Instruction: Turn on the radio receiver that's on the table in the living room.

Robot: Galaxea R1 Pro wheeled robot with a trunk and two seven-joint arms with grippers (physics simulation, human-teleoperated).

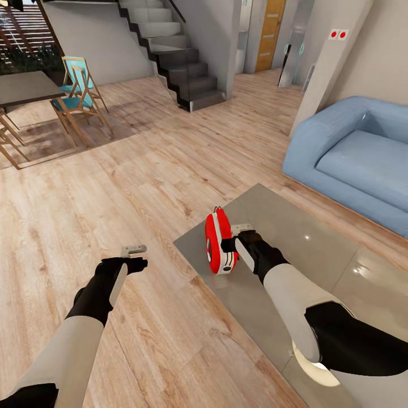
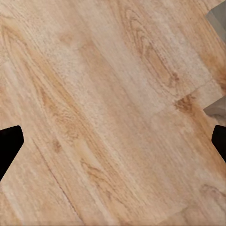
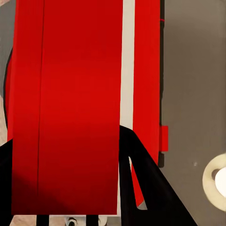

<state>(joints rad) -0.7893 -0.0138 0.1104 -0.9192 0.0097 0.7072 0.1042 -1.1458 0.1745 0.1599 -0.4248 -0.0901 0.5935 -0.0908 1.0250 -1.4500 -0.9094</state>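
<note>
**Right pincer against the red radio at the desk's corner**

The living room has a light wood plank floor (image 1: 141,170), beige walls, a light-blue sofa (image 1: 357,158) beyond the right pincer, and a dark staircase (image 1: 175,62) far ahead. A darker dining table (image 1: 25,88) with wooden chairs (image 1: 79,102) stands well beyond the left pincer. The desk (image 1: 317,255) is low, its glossy grey-beige top catching spots of light.

The radio receiver (image 1: 220,243) stands upright on its edge near the desk's corner, directly in front of the right pincer (image 1: 232,245) and touching it. Its long axis runs away from the robot along the desk, with one broad red face turned toward the left arm and the white trim facing up and toward the pincer. In the right wrist view the red shell (image 3: 70,103) and a white strip cross the frame, cut off at the top, with a dark finger (image 3: 141,179) lying against it; the desk surface shows grey beside it. Whether the right pincer is clenched on the radio or merely pressed to its side cannot be told. The dial is hard to make out.

The left pincer (image 1: 135,256) hangs over bare floor, well apart from the desk, spread wide: its dark fingertips (image 2: 9,146) sit at opposite edges of the left wrist view above the planks (image 2: 108,117).
</note>
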